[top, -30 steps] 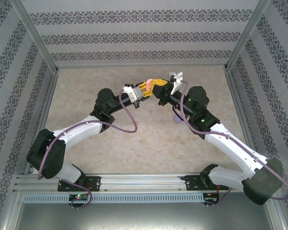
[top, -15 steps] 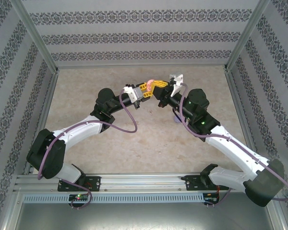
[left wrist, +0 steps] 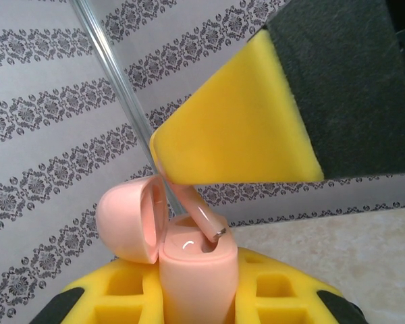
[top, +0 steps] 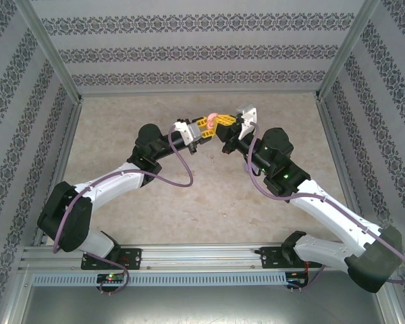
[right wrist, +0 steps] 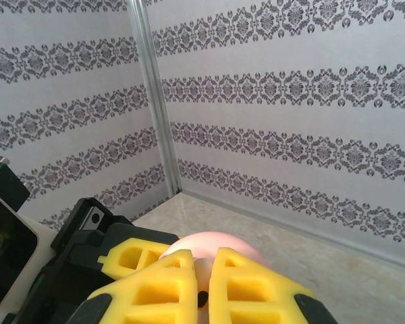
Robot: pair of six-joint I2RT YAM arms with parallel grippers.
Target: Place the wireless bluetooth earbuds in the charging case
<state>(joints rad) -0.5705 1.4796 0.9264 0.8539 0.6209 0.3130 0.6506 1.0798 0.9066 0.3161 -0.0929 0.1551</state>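
Risk: the pale pink earbud meets the charging case at a slant, its metal-tipped stem at the case's open top. I cannot tell whether it has entered a socket. If the angle is off, the stem likely jams on the rim. The bud could also slip from the pinch and drop to the desk below. A hard push could twist the case or knock the open lid.

- Right gripper: closed on the earbud, entering from upper right in the left wrist view.
- Left gripper: clamped on the case body, lower centre.
- Position: both raised, upper centre of the overhead view.
- Earbud: glossy, slim stem, same pink as the case; head hidden behind a yellow finger.
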